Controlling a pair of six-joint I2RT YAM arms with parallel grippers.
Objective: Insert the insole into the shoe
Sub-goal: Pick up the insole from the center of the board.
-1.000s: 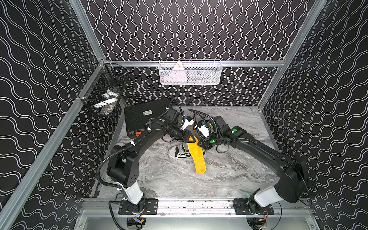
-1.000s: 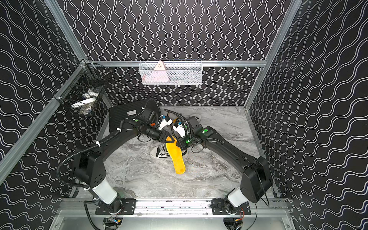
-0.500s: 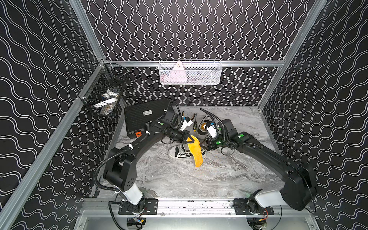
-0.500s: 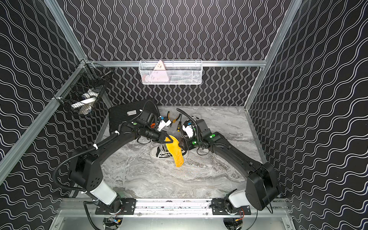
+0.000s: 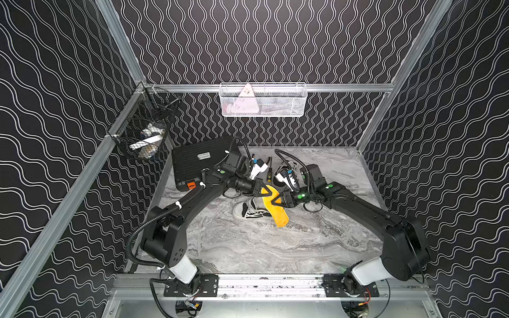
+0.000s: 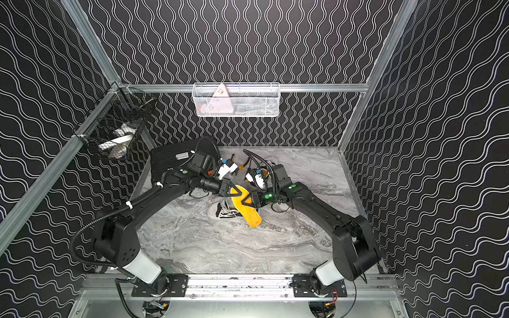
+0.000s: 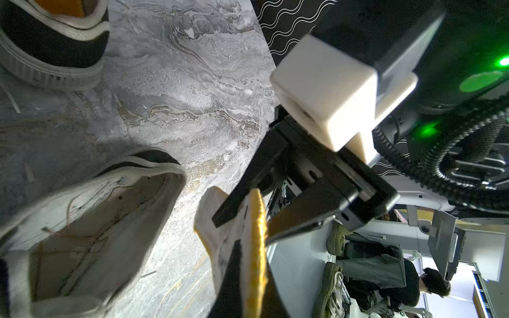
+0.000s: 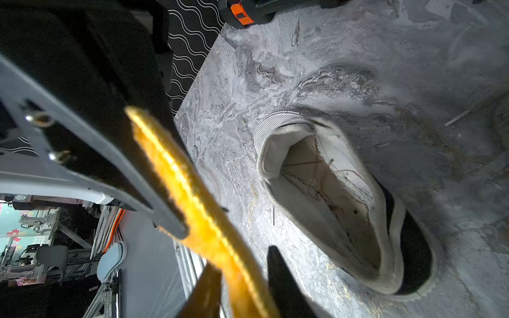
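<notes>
The yellow insole [image 5: 277, 214] [image 6: 249, 213] hangs tilted in the air over the heel end of a black and white shoe [image 5: 246, 212] [image 6: 223, 211], which lies on the marble table with its mouth open. My left gripper [image 5: 261, 190] [image 6: 232, 190] is shut on the insole's upper end; in the left wrist view its fingers clamp the yellow edge [image 7: 254, 234]. From the other side my right gripper [image 5: 276, 200] [image 6: 246, 198] is closing on the insole a little lower, and the insole [image 8: 192, 192] runs between its fingers. The shoe [image 8: 330, 192] [image 7: 96, 220] is empty inside.
A second shoe [image 7: 55, 41] with yellow inside lies at the back behind my right arm. A black case [image 5: 203, 162] lies at the back left, with a screwdriver [image 5: 268, 172] beside it. A white wire basket [image 5: 263, 100] and a black one [image 5: 146, 132] hang on the walls.
The right gripper let go of the insole, drew back to the right, then came back and is closing on it again. The left gripper closed on the upper end and kept it.
</notes>
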